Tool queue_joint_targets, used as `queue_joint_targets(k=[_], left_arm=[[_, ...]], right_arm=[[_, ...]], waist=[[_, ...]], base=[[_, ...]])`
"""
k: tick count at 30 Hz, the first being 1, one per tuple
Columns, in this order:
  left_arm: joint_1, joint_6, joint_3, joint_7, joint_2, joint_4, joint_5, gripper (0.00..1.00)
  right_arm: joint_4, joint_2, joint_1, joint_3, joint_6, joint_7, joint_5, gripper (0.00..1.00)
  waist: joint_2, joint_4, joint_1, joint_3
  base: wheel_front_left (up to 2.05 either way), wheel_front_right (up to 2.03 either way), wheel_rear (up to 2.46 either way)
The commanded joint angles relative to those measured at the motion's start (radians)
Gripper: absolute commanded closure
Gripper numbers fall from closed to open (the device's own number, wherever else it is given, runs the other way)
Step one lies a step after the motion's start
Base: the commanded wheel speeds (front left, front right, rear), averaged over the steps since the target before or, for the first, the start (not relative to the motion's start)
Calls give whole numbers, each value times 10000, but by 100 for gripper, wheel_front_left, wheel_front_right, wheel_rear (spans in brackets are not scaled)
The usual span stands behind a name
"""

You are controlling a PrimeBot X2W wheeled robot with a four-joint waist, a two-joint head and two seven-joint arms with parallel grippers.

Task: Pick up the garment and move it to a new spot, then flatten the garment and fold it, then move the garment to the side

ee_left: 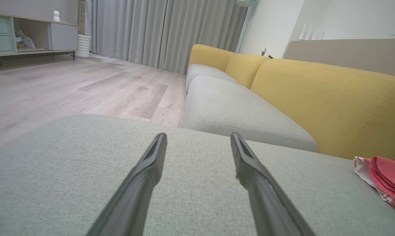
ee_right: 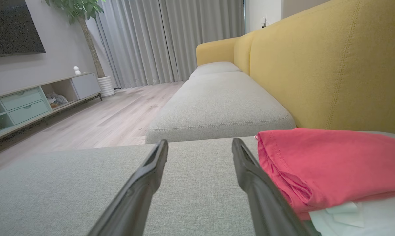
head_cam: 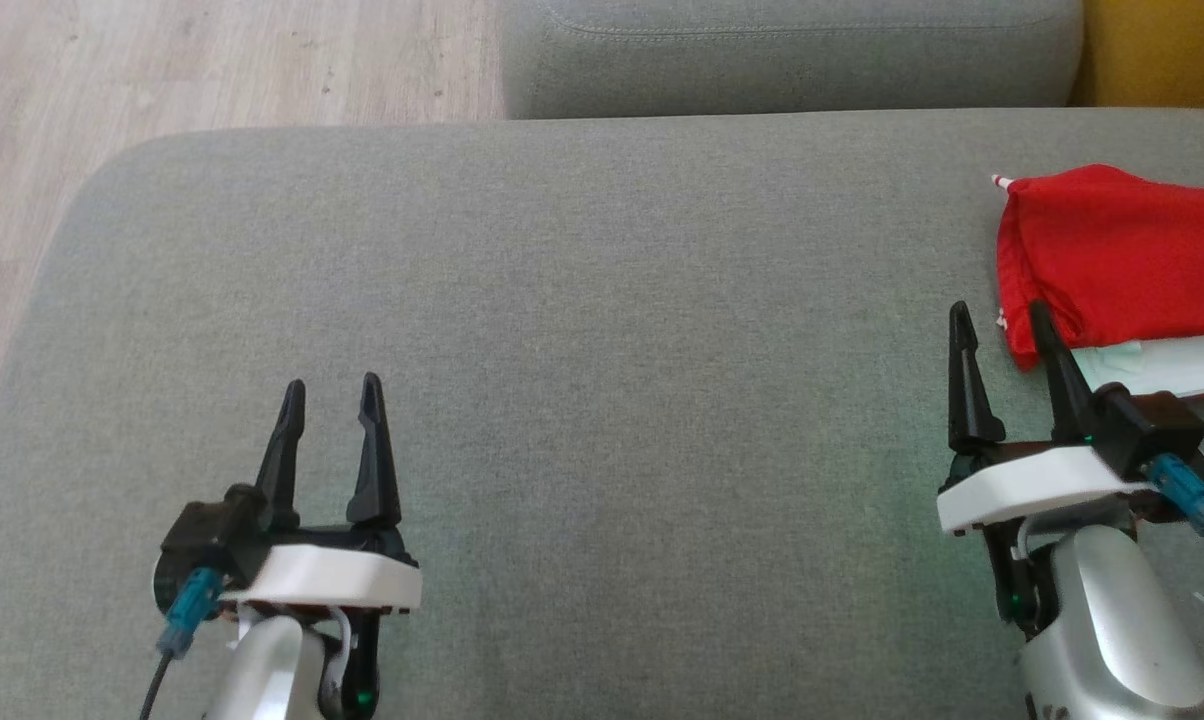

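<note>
A red garment [head_cam: 1122, 260], apparently folded into a neat stack, lies at the far right edge of a wide grey sofa cushion [head_cam: 602, 300], resting on a white cloth [head_cam: 1162, 365]. The right hand [head_cam: 999, 308] sits just beside its near corner and the left hand [head_cam: 332, 382] well apart over bare cushion, both with fingers spread wide and holding nothing; any grasp would best pinch the red layers alone, lifting without dragging the white cloth or spoiling the fold. No brand, label or readable writing is visible.
</note>
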Motion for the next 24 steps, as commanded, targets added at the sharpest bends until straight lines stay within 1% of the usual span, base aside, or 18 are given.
queue_joint_targets(k=[1, 6, 10, 22, 23, 24], left_arm=[[-227, 67, 436, -51, 70, -286, 2, 0], [-230, 120, 457, -51, 70, -201, 61, 0], [-233, 69, 450, -51, 70, -128, -149, 0], [-271, 122, 506, -51, 70, 50, -655, 0], [-2, 88, 186, 1, 0, 329, -669, 100], [4, 79, 187, 8, 0, 430, -684, 100]], right_arm=[[-369, 16, -221, 253, -9, -134, 22, 0], [-401, 16, -196, 285, -9, -134, 17, 0], [-395, 16, -193, 334, -9, -135, 46, 0], [-340, 16, -193, 394, -9, -135, 100, 0], [-21, 0, 0, 118, 0, 0, 31, 100], [83, 10, 6, 107, 0, 12, 38, 100]], waist=[[-1, -6, 0, 1], [-1, -6, 0, -20], [-1, 3, 0, -18], [-1, -10, 0, 1], [-1, -11, 0, 0], [-1, -10, 0, -2]], base=[[0, 0, 0], [0, 0, 0], [0, 0, 0], [0, 0, 0], [0, 0, 0], [0, 0, 0]])
